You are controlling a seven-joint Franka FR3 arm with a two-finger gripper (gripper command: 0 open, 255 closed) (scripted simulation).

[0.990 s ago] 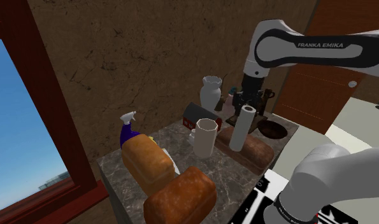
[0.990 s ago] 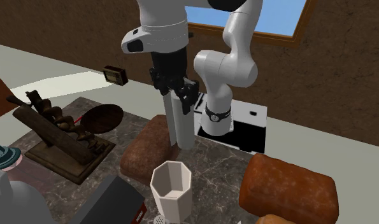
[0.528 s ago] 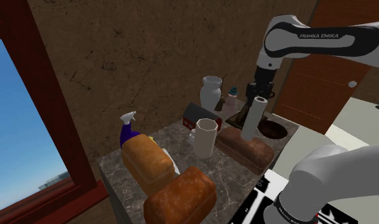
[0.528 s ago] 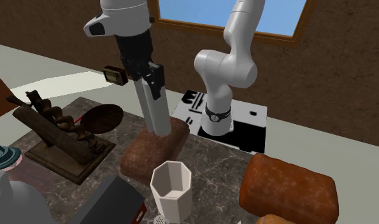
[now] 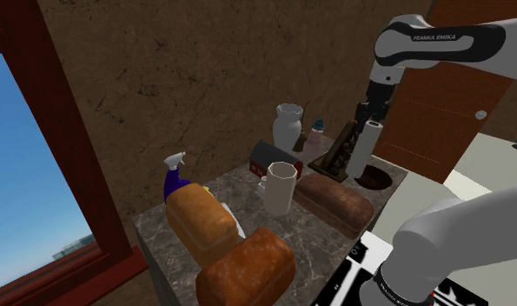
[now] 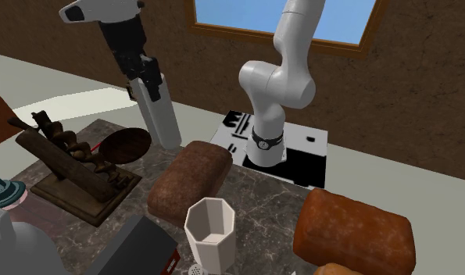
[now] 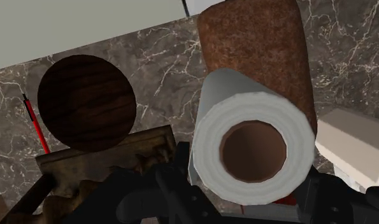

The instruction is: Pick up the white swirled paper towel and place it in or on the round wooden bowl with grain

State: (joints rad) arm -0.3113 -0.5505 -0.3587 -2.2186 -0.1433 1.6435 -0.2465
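Chunky glossy white robot arm (image 6: 279, 74) with rounded segments, dark bands at the joints, "FRANKA EMIKA" lettering (image 5: 440, 37) in white on one. Ends in a blocky all-black two-finger gripper (image 6: 148, 83), plus a black ticked ring (image 6: 259, 139) near the base.

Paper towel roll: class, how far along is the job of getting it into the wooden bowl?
Done: the paper towel roll is off the marbled table, clasped at its top by the gripper. In hand: it hangs tilted beside the wooden bowl, which the wrist view shows off to one side. Left: carry it over the bowl, lower, release.
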